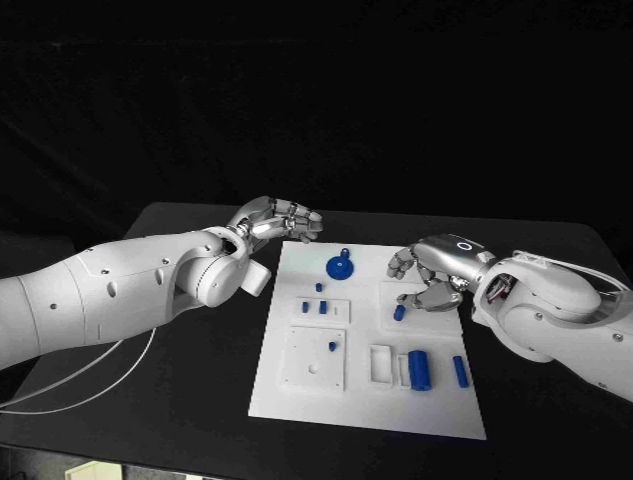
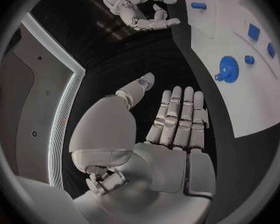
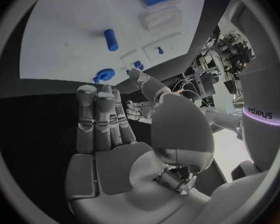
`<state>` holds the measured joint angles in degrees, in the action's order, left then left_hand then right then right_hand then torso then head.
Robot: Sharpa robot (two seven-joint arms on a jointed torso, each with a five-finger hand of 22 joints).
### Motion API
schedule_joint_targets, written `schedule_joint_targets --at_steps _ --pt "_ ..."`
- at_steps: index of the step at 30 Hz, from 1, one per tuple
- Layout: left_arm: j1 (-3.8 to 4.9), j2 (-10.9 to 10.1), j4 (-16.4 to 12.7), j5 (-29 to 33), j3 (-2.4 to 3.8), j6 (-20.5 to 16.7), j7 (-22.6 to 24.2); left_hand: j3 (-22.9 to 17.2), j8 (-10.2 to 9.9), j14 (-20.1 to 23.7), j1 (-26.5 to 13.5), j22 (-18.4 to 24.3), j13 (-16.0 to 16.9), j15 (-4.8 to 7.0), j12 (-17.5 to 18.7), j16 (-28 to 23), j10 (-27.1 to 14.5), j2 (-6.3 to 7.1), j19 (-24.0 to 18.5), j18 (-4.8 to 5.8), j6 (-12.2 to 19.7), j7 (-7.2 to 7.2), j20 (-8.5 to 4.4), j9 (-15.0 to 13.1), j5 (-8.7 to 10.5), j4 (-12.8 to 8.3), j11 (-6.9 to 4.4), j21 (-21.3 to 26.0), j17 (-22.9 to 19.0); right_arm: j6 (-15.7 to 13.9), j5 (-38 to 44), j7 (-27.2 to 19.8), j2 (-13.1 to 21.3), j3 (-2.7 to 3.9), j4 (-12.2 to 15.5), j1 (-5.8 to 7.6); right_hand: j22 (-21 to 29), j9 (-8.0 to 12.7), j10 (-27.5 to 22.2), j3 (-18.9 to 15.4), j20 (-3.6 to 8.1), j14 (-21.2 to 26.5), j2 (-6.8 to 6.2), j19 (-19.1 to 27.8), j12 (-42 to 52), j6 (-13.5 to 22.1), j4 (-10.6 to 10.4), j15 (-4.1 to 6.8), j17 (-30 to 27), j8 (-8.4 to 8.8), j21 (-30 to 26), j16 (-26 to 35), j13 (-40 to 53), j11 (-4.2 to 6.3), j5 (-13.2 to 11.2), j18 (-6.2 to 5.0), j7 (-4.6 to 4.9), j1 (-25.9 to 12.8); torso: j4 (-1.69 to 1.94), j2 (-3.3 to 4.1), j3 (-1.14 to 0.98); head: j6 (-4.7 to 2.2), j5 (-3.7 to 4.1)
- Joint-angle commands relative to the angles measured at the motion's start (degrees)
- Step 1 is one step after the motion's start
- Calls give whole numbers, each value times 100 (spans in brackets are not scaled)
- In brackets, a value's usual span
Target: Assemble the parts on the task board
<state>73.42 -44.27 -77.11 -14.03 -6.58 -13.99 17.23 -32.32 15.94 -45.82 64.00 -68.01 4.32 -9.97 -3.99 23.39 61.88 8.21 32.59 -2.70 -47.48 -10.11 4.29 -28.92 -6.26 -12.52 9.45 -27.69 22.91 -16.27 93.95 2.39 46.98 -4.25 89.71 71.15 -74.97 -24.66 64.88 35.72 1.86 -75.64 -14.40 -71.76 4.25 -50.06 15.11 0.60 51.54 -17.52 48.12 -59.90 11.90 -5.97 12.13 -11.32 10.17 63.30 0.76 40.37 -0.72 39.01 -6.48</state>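
The white task board (image 1: 367,400) lies in the middle of the black table. On it are a blue gear (image 1: 341,266), several small blue pegs (image 1: 321,307), a blue peg (image 1: 398,312), a thick blue cylinder (image 1: 419,369) and a blue bar (image 1: 460,372). My left hand (image 1: 276,220) hovers just off the board's far left corner, holding nothing. The left wrist view shows its fingers (image 2: 177,114) stretched out, with the gear (image 2: 227,67) beyond them. My right hand (image 1: 432,272) hangs over the board's far right part, above the blue peg, and holds nothing (image 3: 109,124).
A white cable (image 1: 71,385) runs from my left arm across the table's left side. Bare black table (image 1: 547,420) surrounds the board. Clear slots (image 1: 381,365) sit beside the thick cylinder.
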Motion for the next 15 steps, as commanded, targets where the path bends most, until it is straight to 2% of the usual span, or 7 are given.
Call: schedule_joint_targets --at_steps 1,9,15 --pt "5 9 -17 50 5 132 74 15 34 -73 4 -15 -2 3 -38 59 68 -48 61 -73 -28 -7 -4 10 -24 13 0 -43 17 348 15 -68 5 -2 -120 -1 -93 15 -54 -94 3 67 -42 50 -44 78 5 -34 -15 40 -18 -34 -29 -35 71 -368 16 -20 6 7 -7 -10 19" --pt "5 9 -11 50 5 151 76 20 47 -115 4 -27 4 21 -59 98 132 -59 104 -76 -42 -1 -22 14 -25 6 -25 -45 33 486 113 -46 -59 -105 -251 -31 -93 42 -187 -345 -20 159 -58 142 -52 207 38 -82 -63 76 -45 -61 -124 -85 233 -368 71 -107 6 12 -10 -15 38" --pt "5 6 -4 50 5 151 79 23 53 -118 0 -30 5 23 -63 103 146 -64 112 -75 -51 2 -25 13 -25 6 -31 -43 34 567 346 5 -118 -176 -354 -109 -89 39 -192 -385 -24 190 -15 169 -32 211 64 -80 -85 60 -58 -75 -152 -80 224 -368 64 -58 9 9 -4 -12 73"
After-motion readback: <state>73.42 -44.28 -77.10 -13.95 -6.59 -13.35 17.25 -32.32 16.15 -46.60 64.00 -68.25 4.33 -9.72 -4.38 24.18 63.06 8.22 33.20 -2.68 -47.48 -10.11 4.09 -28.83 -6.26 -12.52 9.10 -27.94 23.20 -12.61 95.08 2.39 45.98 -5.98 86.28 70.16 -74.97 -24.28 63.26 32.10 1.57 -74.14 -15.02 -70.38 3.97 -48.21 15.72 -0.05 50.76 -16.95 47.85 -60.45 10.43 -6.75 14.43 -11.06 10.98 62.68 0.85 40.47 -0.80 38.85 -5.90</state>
